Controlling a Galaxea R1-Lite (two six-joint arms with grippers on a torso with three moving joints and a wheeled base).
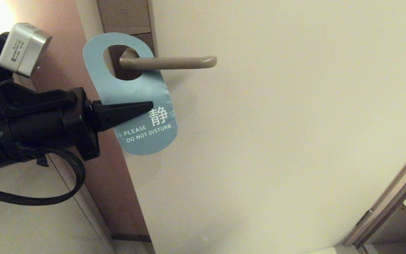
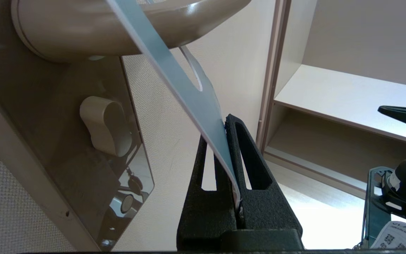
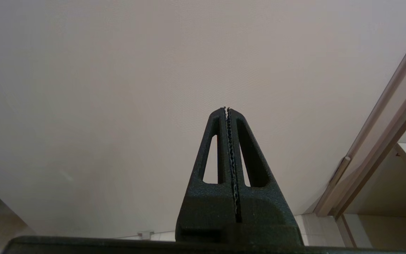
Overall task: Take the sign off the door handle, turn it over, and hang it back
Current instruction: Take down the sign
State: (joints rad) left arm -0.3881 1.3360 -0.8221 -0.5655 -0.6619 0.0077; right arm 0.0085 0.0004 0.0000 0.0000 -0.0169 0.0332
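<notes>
1. The sign (image 1: 132,102) hangs blue side out, its oval hole looped over the door handle (image 1: 169,62) close to the lock plate (image 1: 125,21), its lower half swung out from the door (image 1: 294,141).

2. The left arm's fingers (image 1: 143,107) are clamped on the sign at mid-body. In the left wrist view the card (image 2: 189,102) runs edge-on between the two black fingers (image 2: 252,197), pinched deep near their base, and rises from there to the handle (image 2: 118,28) ahead of the tips.

3. The deciding relation: the handle's long axis lies the same way the fingers point, and its free rounded tip is well beyond the fingertips. The hole end of the sign sits above the fingers, back toward the root of the lever.

4. My judgement: to free the sign, the pinched card must travel forward along the fingers' own pointing line until the hole clears the tip; pulling back or down would only bind it.

5. The left arm is clearly nearer. The right arm's fingers (image 3: 228,113) are pressed together on nothing, facing bare door well away from the sign.
</notes>
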